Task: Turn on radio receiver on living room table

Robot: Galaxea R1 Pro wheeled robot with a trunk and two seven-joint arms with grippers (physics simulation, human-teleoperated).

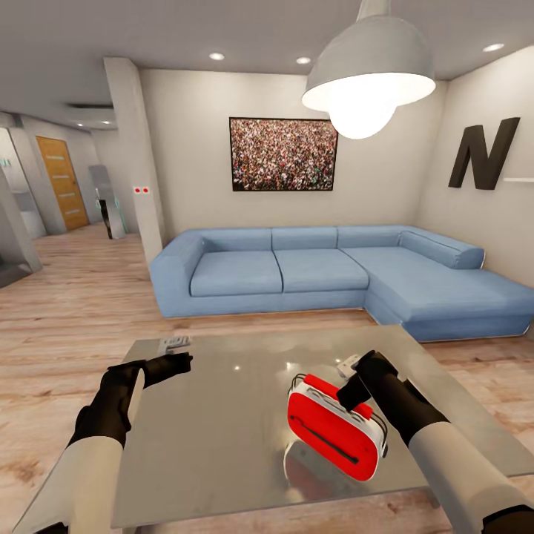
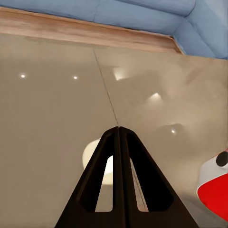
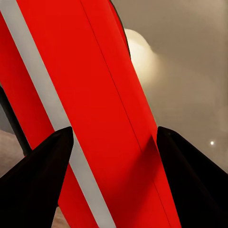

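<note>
Holding the radio receiver (image 3: 90, 118), the right gripper (image 3: 111, 135) has its fingers (image 3: 40, 175) closed on the red handle.
It is held tilted above the glossy table (image 1: 222, 430); off to the side, the left gripper (image 2: 118, 130) hovers over bare tabletop, fingers pressed together, sofa (image 1: 311, 271) beyond.

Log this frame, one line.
right gripper: jaws closed on radio receiver | left gripper: shut, over table | radio: held above table
</note>
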